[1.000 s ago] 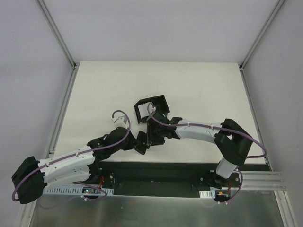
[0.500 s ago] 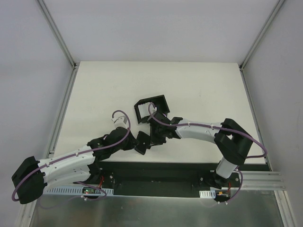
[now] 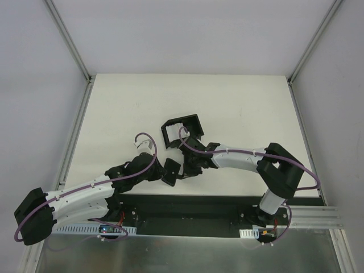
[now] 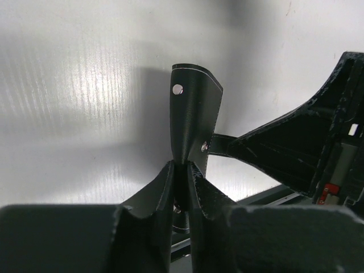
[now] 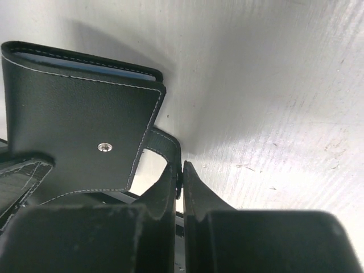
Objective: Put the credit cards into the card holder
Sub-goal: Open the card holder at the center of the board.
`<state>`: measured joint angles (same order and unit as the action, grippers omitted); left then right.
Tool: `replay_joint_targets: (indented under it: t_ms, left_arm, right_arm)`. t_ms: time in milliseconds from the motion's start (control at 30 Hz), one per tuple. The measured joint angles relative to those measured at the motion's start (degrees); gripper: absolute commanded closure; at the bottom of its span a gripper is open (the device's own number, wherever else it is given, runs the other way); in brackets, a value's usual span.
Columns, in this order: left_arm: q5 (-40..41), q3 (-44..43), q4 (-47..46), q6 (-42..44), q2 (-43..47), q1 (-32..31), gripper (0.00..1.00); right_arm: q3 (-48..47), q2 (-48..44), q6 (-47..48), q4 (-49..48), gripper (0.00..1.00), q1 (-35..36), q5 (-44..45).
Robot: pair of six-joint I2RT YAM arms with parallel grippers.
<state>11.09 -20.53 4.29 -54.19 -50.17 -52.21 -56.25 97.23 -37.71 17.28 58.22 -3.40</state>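
The card holder [image 3: 170, 170] is a black folded wallet held off the table near its front edge, between my two grippers. My left gripper [image 3: 165, 174] is shut on one edge of it; in the left wrist view [image 4: 183, 172] the wallet [image 4: 196, 114] stands upright above the fingers, a snap stud showing. My right gripper [image 3: 185, 170] is shut on the wallet's snap tab [image 5: 168, 149], pinched between the fingertips [image 5: 182, 173]. The wallet's body [image 5: 79, 119] is closed, with a bluish edge showing. The credit cards show in no view.
A black open-topped walled box [image 3: 182, 129] stands just behind the grippers on the white table [image 3: 239, 102]. The black base plate [image 3: 187, 207] runs along the near edge. Metal frame rails [image 3: 74, 142] border the table left and right.
The right gripper has shifted slightly toward the near edge. The left arm has barely moved. The right gripper has closed on the snap tab.
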Motion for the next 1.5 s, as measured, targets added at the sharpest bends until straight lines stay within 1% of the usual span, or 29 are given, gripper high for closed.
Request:
replay_joint_targets:
  t_ms: [33, 133, 233, 300, 467, 633, 733, 867, 933, 1067, 1133, 1300, 1333, 1500]
  left_arm:
    - [0.0, 0.0, 0.11, 0.09, 0.0, 0.0, 0.71]
    - [0.04, 0.0, 0.83, 0.85, 0.11, 0.0, 0.49]
    - [0.31, 0.0, 1.68, 1.2, 0.42, 0.0, 0.38]
    - [0.57, 0.0, 2.38, 1.38, 0.83, 0.0, 0.34]
    - [0.72, -1.75, 3.41, 2.84, 1.05, 0.0, 0.32]
    - [-1.09, -7.91, 3.43, 6.51, -1.81, 0.0, 0.34]
    - [-2.97, -9.92, 2.47, 7.96, -3.93, 0.0, 0.37]
    - [-5.7, -10.34, 1.6, 9.09, -7.3, 0.0, 0.42]
    - [-6.45, -10.34, 1.6, 9.84, -8.5, 0.0, 0.47]
    - [-7.04, -10.34, 1.53, 10.71, -9.55, 0.0, 0.51]
    - [-7.48, -10.34, 1.53, 11.21, -10.08, 0.0, 0.54]
    - [-7.69, -10.38, 1.53, 12.41, -11.58, 0.0, 0.72]
    - [-7.69, -10.4, 1.53, 12.72, -11.8, 0.0, 0.74]
    - [-7.58, -10.47, 1.55, 13.4, -12.11, 0.0, 0.73]
  right_arm:
    - [0.02, -0.11, 0.37, 0.07, 0.99, 0.0, 0.31]
    - [0.31, -1.42, 1.62, 0.11, 1.0, 0.0, 1.64]
    - [1.53, -5.2, 3.34, 0.22, 0.99, 0.0, 3.21]
    - [1.79, -8.31, 4.44, 0.66, 0.99, -0.02, 3.76]
    - [2.25, -14.38, 6.38, 0.52, 0.99, -0.22, 3.65]
    - [3.06, -17.77, 7.13, 0.07, 0.99, -0.26, 2.27]
    - [3.06, -18.1, 7.32, -0.55, 0.99, -0.26, 1.46]
    - [3.06, -18.1, 7.37, -1.31, 0.99, -0.28, 0.72]
    - [3.06, -18.1, 7.37, -1.66, 0.99, -0.31, 0.5]
    - [3.08, -18.1, 7.37, -1.73, 0.99, -0.33, 0.13]
    - [3.1, -18.1, 7.37, -1.75, 0.99, -0.33, -0.04]
    - [3.13, -18.1, 7.37, -2.03, 0.99, -0.37, -0.13]
    - [3.13, -18.1, 7.37, -2.03, 0.99, -0.37, -0.13]
    - [3.13, -18.1, 7.37, -2.05, 0.99, -0.37, -0.13]
